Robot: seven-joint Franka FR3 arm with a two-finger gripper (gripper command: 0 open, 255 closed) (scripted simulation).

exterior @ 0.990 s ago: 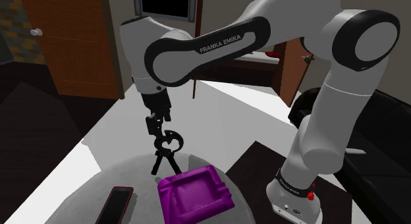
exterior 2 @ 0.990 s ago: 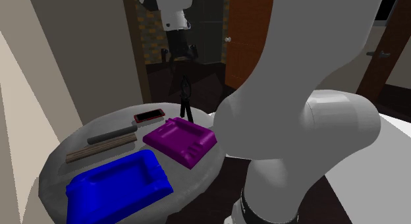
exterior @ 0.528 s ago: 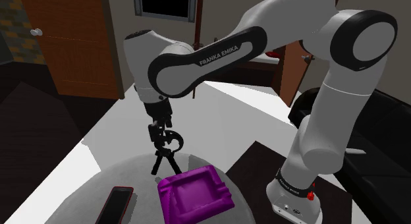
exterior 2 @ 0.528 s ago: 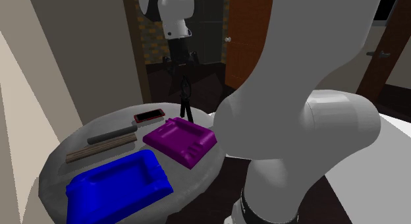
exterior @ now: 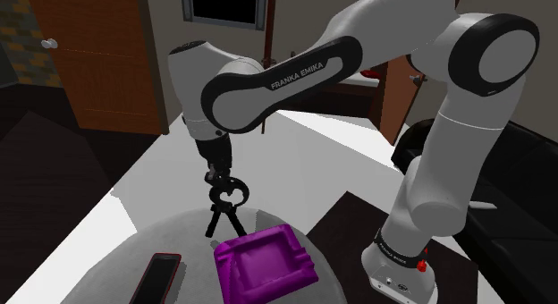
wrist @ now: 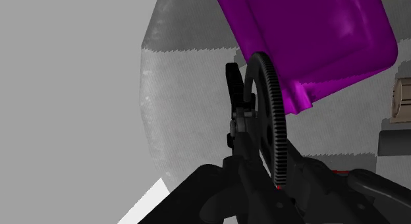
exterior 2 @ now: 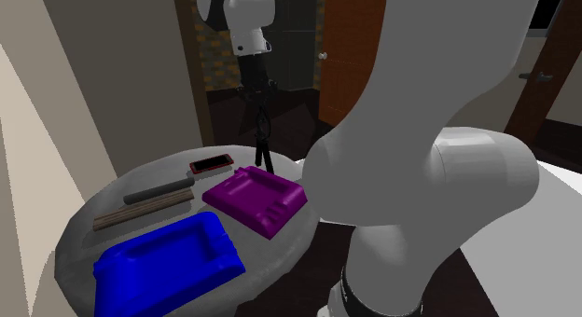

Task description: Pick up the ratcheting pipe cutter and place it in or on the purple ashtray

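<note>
Black claw (exterior: 217,175) closed on top of black ratcheting pipe cutter with toothed ring (exterior: 224,204) (wrist: 273,124). Standing upright, handle tips on round grey counter (exterior: 107,275), just beside purple square ashtray (exterior: 266,262) (exterior 2: 254,199), not in it. Dark red-edged phone (exterior: 156,277) near ashtray. Blue tray (exterior 2: 168,254) further along counter.

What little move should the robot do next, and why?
Probably lift straight up a little. The hand looks shut on the top of the pipe cutter, whose legs stand on the table beside the purple ashtray; it must clear the rim.
</note>
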